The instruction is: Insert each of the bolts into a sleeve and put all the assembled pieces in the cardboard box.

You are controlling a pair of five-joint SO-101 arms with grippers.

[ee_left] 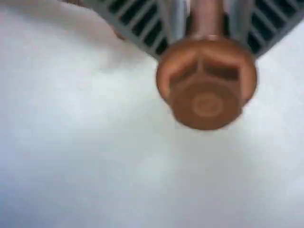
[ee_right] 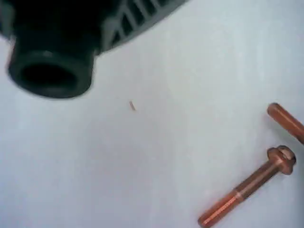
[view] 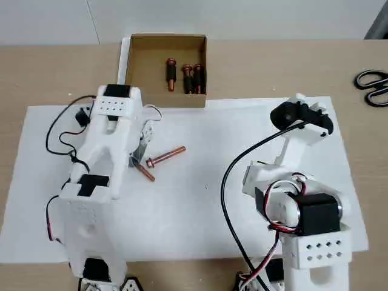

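three assembled pieces (view: 187, 77), each a copper bolt in a black sleeve, lie side by side in the cardboard box (view: 167, 100), which sits on the table at the far edge of the white sheet (view: 200, 212). that part looks done.

the next pair is in hand but not joined. the left gripper (view: 140, 154) is clamped on a flanged bolt (ee_left: 206, 83), its head facing the wrist camera and its shaft between the jaws, low over the sheet's left half. the right gripper (view: 291, 115) grips a black sleeve (ee_right: 47, 71), open end showing, over the sheet's middle, right of centre, well apart from the bolt.

a loose bolt (view: 165, 156) lies on the sheet just beside the left gripper and is left to do; i cannot pick out a spare sleeve for it.

scissors (view: 373, 85) lie at the table's right edge.

no brand, label or writing can be read.
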